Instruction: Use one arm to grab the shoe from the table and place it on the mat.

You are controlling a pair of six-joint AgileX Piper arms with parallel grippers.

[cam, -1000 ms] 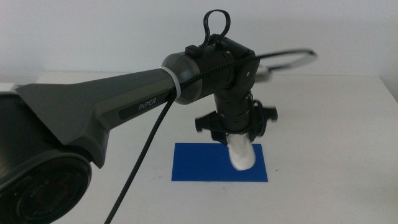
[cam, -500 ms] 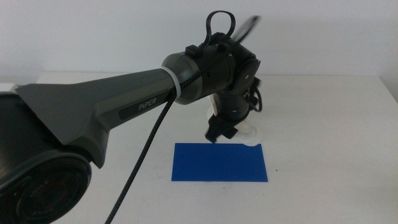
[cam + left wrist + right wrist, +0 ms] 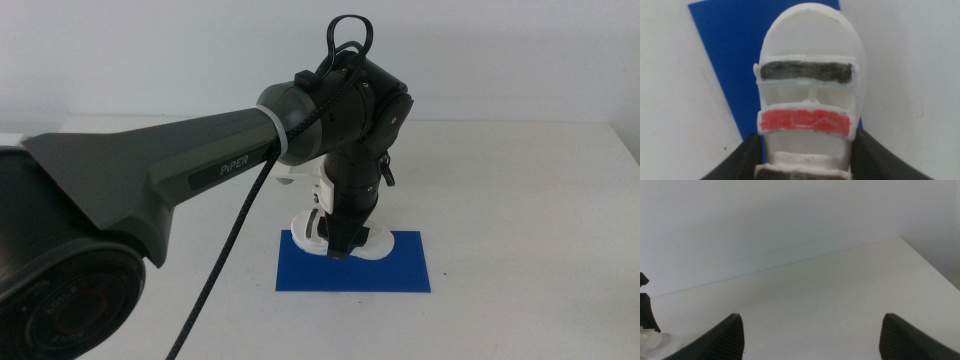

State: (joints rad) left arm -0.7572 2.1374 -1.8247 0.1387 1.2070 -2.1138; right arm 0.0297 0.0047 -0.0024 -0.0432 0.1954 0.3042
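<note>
Sandal [image 3: 809, 107] sat clamped between the left gripper's [image 3: 343, 238] jaws, over the blue mat's [image 3: 400, 272] far edge. Right gripper [image 3: 810, 330] waited, jaws apart.

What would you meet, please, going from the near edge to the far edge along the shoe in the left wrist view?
Left end effector gripping the shoe → red strap → black strap → the white toe, over the mat.

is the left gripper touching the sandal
Touching: in the left wrist view the left gripper has a dark jaw pressed against each side of the sandal.
</note>
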